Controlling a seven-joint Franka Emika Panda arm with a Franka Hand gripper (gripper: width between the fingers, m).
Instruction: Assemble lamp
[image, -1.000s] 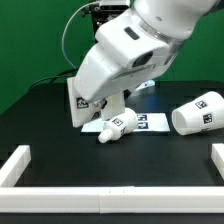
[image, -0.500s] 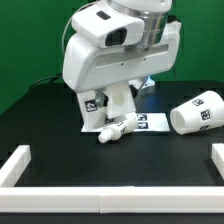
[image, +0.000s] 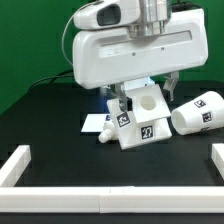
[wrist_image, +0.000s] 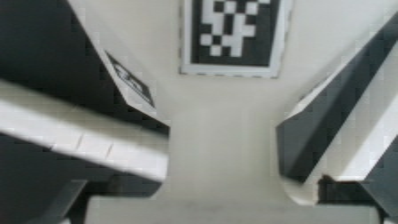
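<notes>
My gripper (image: 141, 97) is shut on the angular white base block (image: 140, 122) and holds it tilted above the black table, its tags facing the exterior view. In the wrist view the block's white face and a tag (wrist_image: 235, 35) fill the middle, between my dark fingers (wrist_image: 338, 130). The small rounded bulb (image: 104, 136) lies on its side just off the block's lower corner, toward the exterior view's left, partly hidden. The tapered shade (image: 198, 112) lies on its side at the exterior view's right, apart from the gripper.
The marker board (image: 94, 122) lies flat behind the bulb, mostly covered by the block. White border rails stand at the left (image: 15, 165), right (image: 217, 158) and front (image: 110, 202) of the table. A green backdrop stands behind.
The arm has swung round to face the camera. The base block was already held up, has stayed at about the same height and moved toward the exterior view's right, now tilted. Bulb and shade have not moved.
</notes>
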